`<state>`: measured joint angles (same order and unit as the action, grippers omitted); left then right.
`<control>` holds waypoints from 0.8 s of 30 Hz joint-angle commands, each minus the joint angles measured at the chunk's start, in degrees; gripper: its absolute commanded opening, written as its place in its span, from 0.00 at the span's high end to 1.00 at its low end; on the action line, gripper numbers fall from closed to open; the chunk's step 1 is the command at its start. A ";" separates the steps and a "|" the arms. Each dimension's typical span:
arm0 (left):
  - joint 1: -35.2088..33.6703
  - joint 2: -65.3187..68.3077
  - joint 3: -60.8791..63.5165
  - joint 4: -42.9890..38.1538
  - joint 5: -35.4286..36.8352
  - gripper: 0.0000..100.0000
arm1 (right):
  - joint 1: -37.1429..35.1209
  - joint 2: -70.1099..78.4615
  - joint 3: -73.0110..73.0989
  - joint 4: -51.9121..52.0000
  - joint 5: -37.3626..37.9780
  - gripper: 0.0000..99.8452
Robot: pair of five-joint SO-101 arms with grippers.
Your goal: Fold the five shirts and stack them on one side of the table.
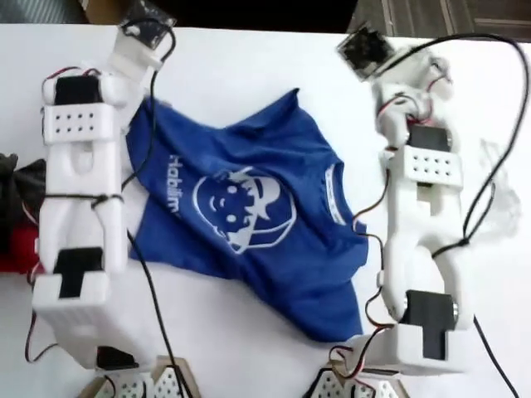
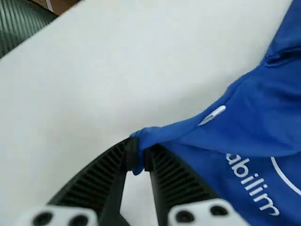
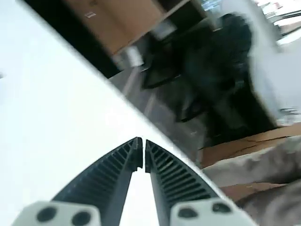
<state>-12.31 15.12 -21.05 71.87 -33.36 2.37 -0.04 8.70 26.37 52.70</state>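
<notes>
Your blue shirt [image 1: 274, 249] lies unfolded and rumpled in the middle of the table [image 1: 249, 58], print side up, between your two arms. Your left gripper [image 2: 138, 153] has its jaws pressed together on a bunched bit of the shirt's edge, at the shirt's far left corner. Your right gripper [image 3: 139, 146] has its jaws closed on nothing, held above the table near its far edge. Dark and red cloth [image 1: 17, 220] lies at the table's left side, beside your left arm.
</notes>
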 commanded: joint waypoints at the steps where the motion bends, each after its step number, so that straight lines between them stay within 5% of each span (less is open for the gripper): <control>1: 0.26 3.78 -2.86 3.08 -0.35 0.97 | -1.98 3.38 -2.99 7.78 -13.71 0.98; 4: 0.18 7.56 -3.03 5.45 -0.09 0.97 | -3.74 10.68 -6.77 16.57 -27.25 0.98; 12: 0.26 9.85 -2.77 11.60 0.09 0.97 | -10.24 31.87 -36.84 41.63 -28.75 0.76; 19: 2.46 8.35 4.35 17.76 -0.53 0.97 | -12.26 48.13 -64.09 42.95 -28.84 0.76; 24: 4.04 -0.62 20.35 12.75 -0.62 0.97 | -14.11 56.22 -74.99 43.03 -28.84 0.76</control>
<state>-8.88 22.95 -8.04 87.52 -33.36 -10.20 54.46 -58.90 69.10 24.31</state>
